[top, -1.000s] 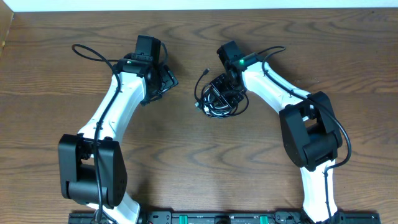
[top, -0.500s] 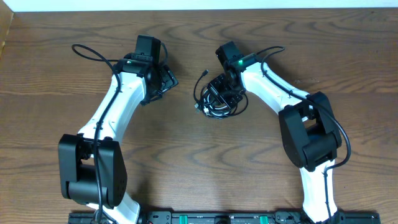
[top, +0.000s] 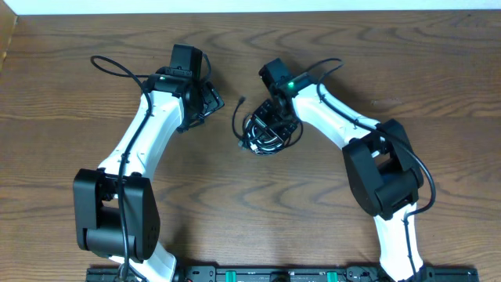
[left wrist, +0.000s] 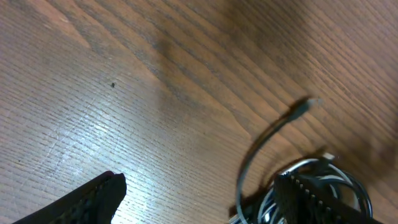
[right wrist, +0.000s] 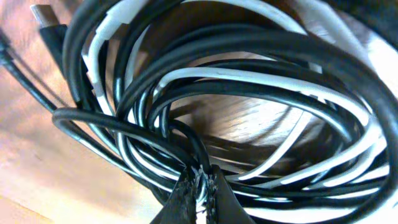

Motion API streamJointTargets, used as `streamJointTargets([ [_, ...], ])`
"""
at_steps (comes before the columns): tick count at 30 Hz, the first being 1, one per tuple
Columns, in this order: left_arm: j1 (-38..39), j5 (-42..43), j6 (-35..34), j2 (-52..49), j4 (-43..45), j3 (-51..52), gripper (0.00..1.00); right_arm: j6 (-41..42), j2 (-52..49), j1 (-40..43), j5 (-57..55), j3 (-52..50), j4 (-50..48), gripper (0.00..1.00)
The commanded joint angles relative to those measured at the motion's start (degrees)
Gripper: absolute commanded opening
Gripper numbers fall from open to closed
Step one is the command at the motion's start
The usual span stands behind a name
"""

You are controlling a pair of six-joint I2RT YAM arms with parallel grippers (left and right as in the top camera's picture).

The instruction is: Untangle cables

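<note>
The cables (top: 264, 135) lie as one tangled coil of black and white cords at the table's middle, with a loose black end (top: 239, 103) curling up to the left. My right gripper (top: 279, 119) sits on the coil's upper edge. In the right wrist view the right gripper (right wrist: 199, 194) is shut on a cord of the cables (right wrist: 249, 93), and a flat plug (right wrist: 48, 23) pokes out at top left. My left gripper (top: 210, 100) is open with nothing between its fingers, just left of the coil. Its wrist view shows the loose plug end (left wrist: 306, 107) and the cables (left wrist: 266, 205) behind its right finger (left wrist: 314, 198).
Bare brown wood surrounds the coil. A thick black arm cable (top: 117, 66) loops off the left arm at the upper left. The arm bases and a black rail (top: 282, 274) run along the near edge.
The right gripper finished shutting on the coil and dragged it a little left, toward the left gripper. The loose end moved left with it. The left arm has stayed still.
</note>
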State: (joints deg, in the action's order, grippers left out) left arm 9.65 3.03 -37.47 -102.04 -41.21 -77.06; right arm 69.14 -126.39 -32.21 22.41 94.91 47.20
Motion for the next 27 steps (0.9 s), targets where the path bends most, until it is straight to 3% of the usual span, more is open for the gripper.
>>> streamJointTargets([
  [1,0.1,-0.7,0.4,-0.7,-0.7,0.5,0.82,-14.1,-0.5,-0.5,-1.1,1.0,0.4,0.01],
  [9,0.1,9.2,11.2,-0.7,1.2,0.5,0.76,-33.5,-0.5,2.3,-0.6,1.0,-1.1,0.01],
  [13,0.1,11.6,15.3,-0.7,1.9,0.5,0.71,-41.4,-0.5,4.0,5.9,1.0,-1.6,0.01],
  [20,0.1,16.7,17.4,-1.3,2.4,0.5,0.72,-42.1,-0.5,7.0,15.0,1.0,-1.9,0.01],
  [27,0.1,23.6,17.4,-6.8,3.8,0.5,0.72,-38.1,-0.5,6.8,15.3,1.0,-5.5,0.01],
])
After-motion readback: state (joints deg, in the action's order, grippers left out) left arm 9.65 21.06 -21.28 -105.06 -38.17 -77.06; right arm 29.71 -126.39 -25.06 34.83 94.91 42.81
